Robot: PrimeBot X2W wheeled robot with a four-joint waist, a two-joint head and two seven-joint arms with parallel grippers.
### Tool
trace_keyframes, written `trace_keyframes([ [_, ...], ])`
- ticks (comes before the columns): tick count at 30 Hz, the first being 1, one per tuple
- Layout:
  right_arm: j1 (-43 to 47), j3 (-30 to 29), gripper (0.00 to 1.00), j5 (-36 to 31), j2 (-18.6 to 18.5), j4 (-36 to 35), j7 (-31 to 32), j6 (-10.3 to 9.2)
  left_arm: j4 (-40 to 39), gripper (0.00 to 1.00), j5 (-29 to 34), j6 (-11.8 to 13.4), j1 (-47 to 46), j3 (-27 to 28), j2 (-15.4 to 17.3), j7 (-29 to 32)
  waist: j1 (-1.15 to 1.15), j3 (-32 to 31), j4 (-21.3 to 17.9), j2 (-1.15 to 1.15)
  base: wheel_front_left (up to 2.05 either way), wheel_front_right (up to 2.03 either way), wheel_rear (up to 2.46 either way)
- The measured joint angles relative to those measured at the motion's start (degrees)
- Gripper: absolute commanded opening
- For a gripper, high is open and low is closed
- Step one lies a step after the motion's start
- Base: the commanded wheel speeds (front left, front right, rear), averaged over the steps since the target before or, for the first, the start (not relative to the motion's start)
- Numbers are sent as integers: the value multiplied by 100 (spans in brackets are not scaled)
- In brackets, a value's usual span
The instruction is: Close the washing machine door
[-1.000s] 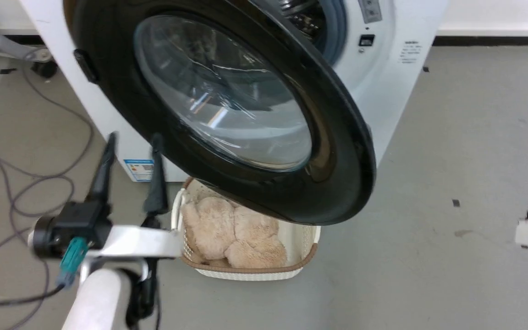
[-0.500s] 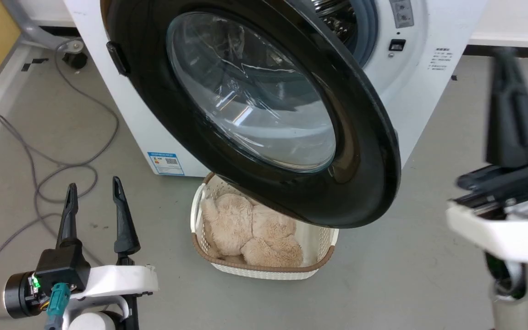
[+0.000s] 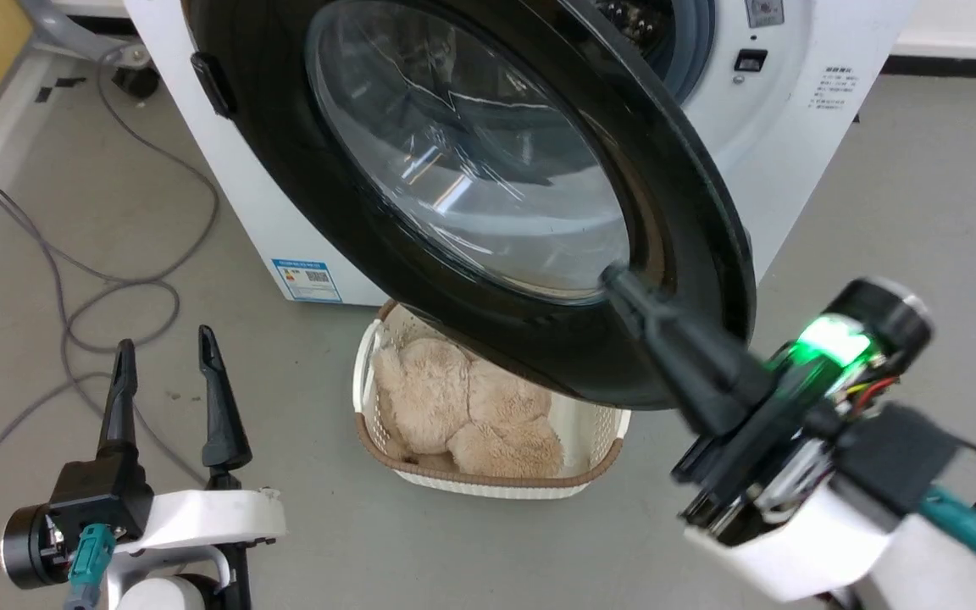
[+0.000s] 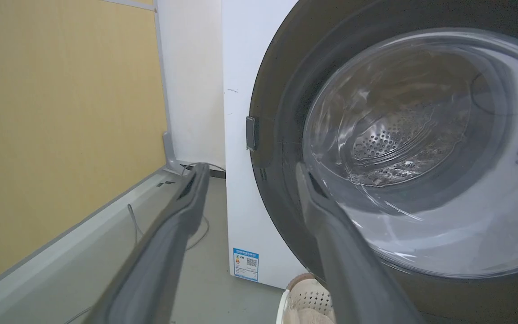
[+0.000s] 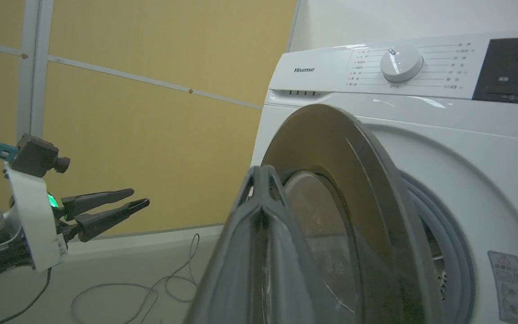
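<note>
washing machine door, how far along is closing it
Done: right tool is shut, tip at the washing machine door's lower right rim, contact unclear. In hand: seemingly lining up a push. Left: the whole swing, since the door stands wide open with the drum opening exposed. Left tool hangs open, apart.

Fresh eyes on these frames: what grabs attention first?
The washing machine door, black-rimmed with a bulging glass bowl, hangs open across the top centre of the head view. The right gripper, shut, points its tip at that door's lower right rim; contact is unclear. Below the door sits a white basket with a beige plush toy; the left gripper stands open at lower left.
</note>
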Motion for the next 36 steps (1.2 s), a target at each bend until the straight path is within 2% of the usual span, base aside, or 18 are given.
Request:
trace_keyframes([
  [3, 79, 349, 0, -25, -172, 419, 0, 0, -2, 100, 5, -47, -47, 26, -55, 0, 0, 143, -42, 0, 0, 0, 0],
  [10, 154, 202, 0, -218, -298, 1118, 0, 0, -5, 100, 16, -78, -235, 1, -69, 0, 0, 415, -72, 0, 0, 0, 0],
  [25, 86, -1160, 0, -366, -359, 1985, 0, 14, -70, 100, 15, 86, -643, -413, -81, 0, 0, 1053, 108, 0, 0, 0, 0],
  [31, -332, -1902, 0, -400, -281, 2529, 0, 12, -99, 100, -3, 213, -778, -553, -82, 0, 0, 1273, 237, 0, 0, 0, 0],
  [36, -938, -2106, 0, -480, -237, 2916, 1, 14, -122, 100, -27, 269, -866, -622, -82, 0, 0, 1447, 350, 0, 0, 0, 0],
])
